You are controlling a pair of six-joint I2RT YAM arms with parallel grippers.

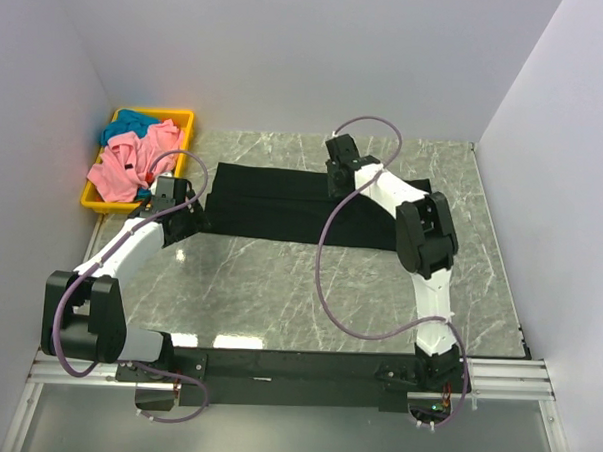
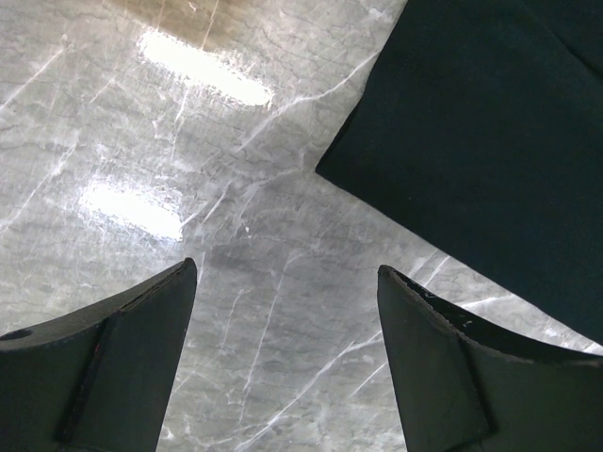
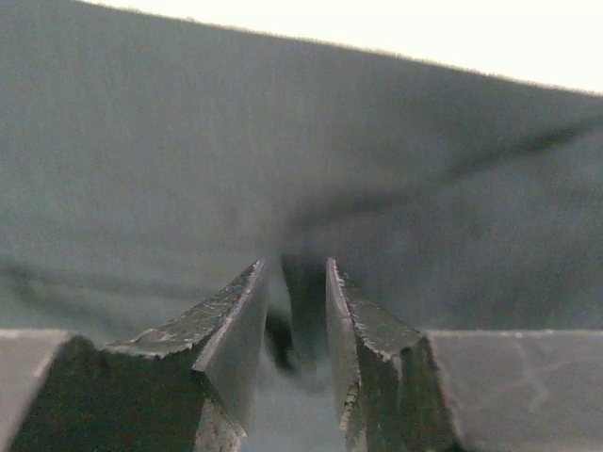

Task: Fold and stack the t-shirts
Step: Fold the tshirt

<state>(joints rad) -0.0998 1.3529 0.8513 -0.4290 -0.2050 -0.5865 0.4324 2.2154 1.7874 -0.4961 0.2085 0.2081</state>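
The black t-shirt point(image 1: 272, 205) lies as a long folded strip across the far half of the table. My left gripper point(image 1: 190, 211) is open and empty, just off the strip's left corner; in the left wrist view point(image 2: 287, 268) the jaws stand wide over bare marble, with the shirt's corner point(image 2: 490, 141) ahead on the right. My right gripper point(image 1: 335, 185) is at the strip's far edge near the middle. In the right wrist view point(image 3: 294, 264) the jaws are nearly together, opening over the shirt point(image 3: 283, 160), holding nothing. Pink point(image 1: 134, 164) and teal point(image 1: 131, 123) shirts lie in the bin.
A yellow bin point(image 1: 186, 121) stands at the far left corner, beside the left wall. The table is grey marble point(image 1: 279, 285) with white walls on three sides. Purple cables loop from both arms above the table.
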